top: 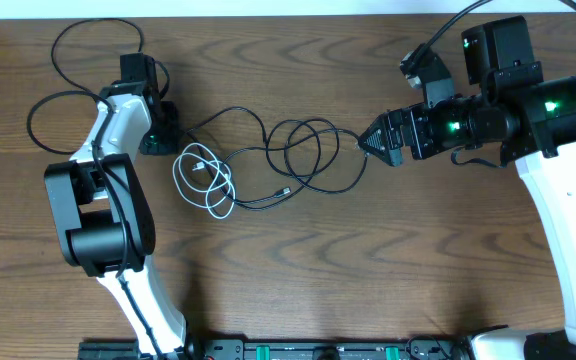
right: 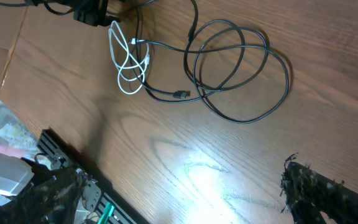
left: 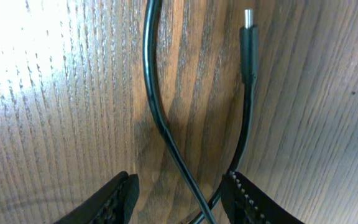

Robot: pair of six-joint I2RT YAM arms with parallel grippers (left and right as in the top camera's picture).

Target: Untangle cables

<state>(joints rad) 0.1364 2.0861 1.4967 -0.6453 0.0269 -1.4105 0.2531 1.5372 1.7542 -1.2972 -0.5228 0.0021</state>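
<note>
At the table's [top: 298, 290] left side, the left claw [left: 180, 190] sits low over the wood w/ its fingers [left: 120, 199] spread, straddling a black cord [left: 157, 106]. Two strands run between the fingers and cross just in front of them. One ends in a plug [left: 248, 46] lying free further out. Nothing is pinched yet.

Just right of that claw lies the white cable [top: 205, 182], bunched in a small coil. Black strands run over or under it; can't tell which from overhead. Next come the black loops [top: 318, 150], several overlapping rings near mid-table, w/ a second small plug [right: 180, 94] at their lower-left edge, near the white coil. At the rings' right edge, but high above the table, is the right claw [top: 366, 143], tip pointing at them. Its wrist view shows the fingers [right: 328, 193] wide apart, nothing between.

Risks, as I judge them:
- If the left claw closes where it is, it prob. catches both crossing strands, not one. A pull would then tighten the tangle instead of freeing the plug end.
- The white coil touches black strands, so a drag on black likely hauls white along too.
- The cords are thin and lie flat, so fingers could skid over and miss.
- The right claw, if lowered to the rings, could shove them into a tighter heap.
</note>
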